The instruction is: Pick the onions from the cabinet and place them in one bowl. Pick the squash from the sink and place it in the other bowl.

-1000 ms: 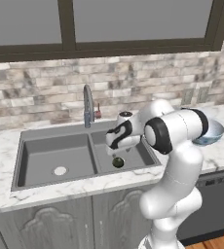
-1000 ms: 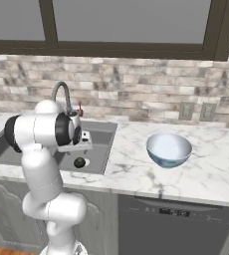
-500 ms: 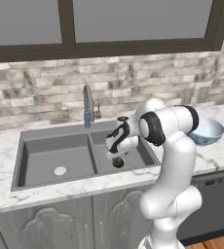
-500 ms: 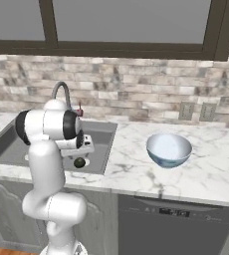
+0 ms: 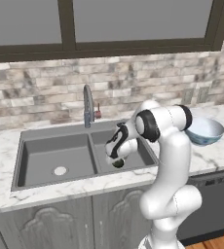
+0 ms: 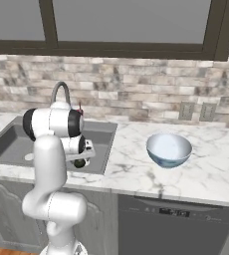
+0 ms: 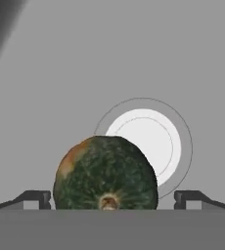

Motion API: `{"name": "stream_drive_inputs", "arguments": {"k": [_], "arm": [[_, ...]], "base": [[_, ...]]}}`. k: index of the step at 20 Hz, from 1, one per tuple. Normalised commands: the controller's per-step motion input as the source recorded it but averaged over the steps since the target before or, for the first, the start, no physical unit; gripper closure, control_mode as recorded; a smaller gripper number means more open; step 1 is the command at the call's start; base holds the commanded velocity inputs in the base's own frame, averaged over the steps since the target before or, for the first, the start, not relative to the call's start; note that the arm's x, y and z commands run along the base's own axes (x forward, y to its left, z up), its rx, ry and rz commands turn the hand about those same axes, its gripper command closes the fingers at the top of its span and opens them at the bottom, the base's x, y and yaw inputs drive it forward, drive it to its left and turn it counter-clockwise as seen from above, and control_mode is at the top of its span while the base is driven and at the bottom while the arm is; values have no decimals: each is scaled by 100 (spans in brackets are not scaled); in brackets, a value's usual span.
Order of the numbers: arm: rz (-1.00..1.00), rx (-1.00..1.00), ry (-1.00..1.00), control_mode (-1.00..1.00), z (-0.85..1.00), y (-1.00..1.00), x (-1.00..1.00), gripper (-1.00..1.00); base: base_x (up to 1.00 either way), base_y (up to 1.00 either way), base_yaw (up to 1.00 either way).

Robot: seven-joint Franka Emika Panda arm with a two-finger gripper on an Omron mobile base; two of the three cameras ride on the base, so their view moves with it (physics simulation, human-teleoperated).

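The dark green squash (image 7: 106, 173) with an orange-tinted patch lies on the floor of the right basin of the dark grey sink (image 5: 55, 151), partly covering the round drain (image 7: 153, 141). My gripper (image 7: 112, 197) is open, one finger on each side of the squash and neither touching it. From the base, the gripper (image 5: 117, 156) points down into the basin just above the squash (image 5: 118, 163). On the right base view the gripper (image 6: 81, 155) hangs over the squash (image 6: 79, 163). A pale bowl (image 5: 203, 130) stands on the counter to the right. The onions are out of view.
The curved grey faucet (image 5: 87, 104) rises behind the sink divider. The left basin has its own drain (image 5: 60, 170). The marble counter (image 6: 206, 169) runs right of the sink around the bowl (image 6: 169, 148). A brick backsplash and a dark-framed window stand behind.
The hand has lowered into the right basin towards the squash, and the elbow has swung closer to the sink. The jaws have stayed open.
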Motion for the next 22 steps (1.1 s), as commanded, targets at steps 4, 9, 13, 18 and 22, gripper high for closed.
{"name": "stream_drive_inputs", "arguments": {"k": [4,9,13,18,22], "arm": [[1,0,0,-100,-28,0,15,-100],[2,3,1,-100,-26,0,7,-100],[0,4,5,-100,-27,0,-1,100],[0,3,4,-100,-21,0,-1,100],[-1,-3,4,-100,19,0,-4,100]], "base": [[0,0,0],[0,0,0],[0,0,0],[0,0,0],[0,0,0]]}}
